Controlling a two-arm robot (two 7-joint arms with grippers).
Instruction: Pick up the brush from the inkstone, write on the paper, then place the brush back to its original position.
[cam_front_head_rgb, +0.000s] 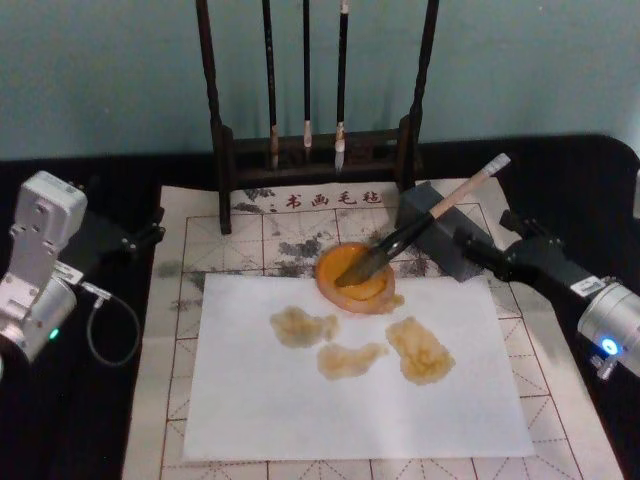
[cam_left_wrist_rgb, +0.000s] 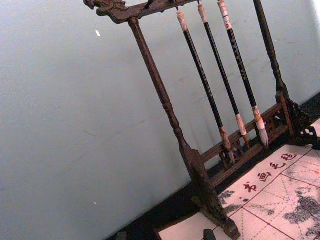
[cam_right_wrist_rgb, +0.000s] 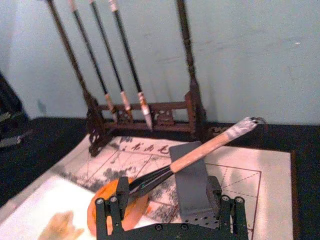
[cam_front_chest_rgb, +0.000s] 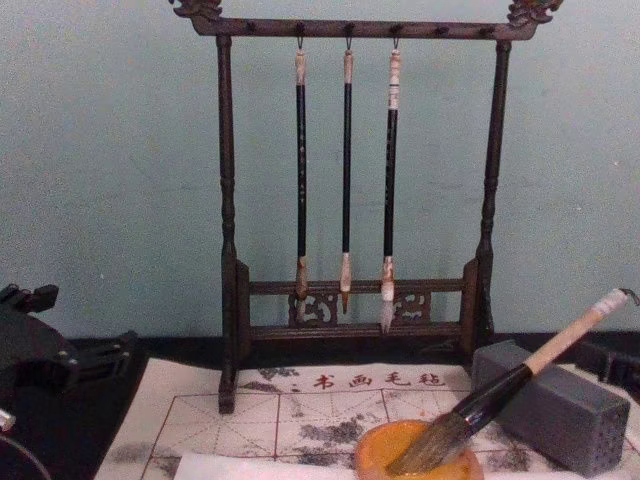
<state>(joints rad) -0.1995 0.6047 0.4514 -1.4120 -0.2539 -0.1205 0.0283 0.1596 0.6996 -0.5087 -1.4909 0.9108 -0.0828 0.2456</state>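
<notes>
The black table (cam_front_head_rgb: 120, 420) carries a gridded practice mat (cam_front_head_rgb: 250, 235) — and the wooden brush rack (cam_front_chest_rgb: 355, 200) behind it.

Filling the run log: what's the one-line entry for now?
brush: tuft in inkstone, handle on grey block | right gripper: open, beside handle | left gripper: parked left

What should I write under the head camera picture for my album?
Big brush rests in the orange inkstone above stained paper, robot hands waiting either side.

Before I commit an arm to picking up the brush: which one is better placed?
Right. The right gripper sits open beside the grey block, close to the brush handle leaning that way from the inkstone. The left gripper is across the mat.
</notes>
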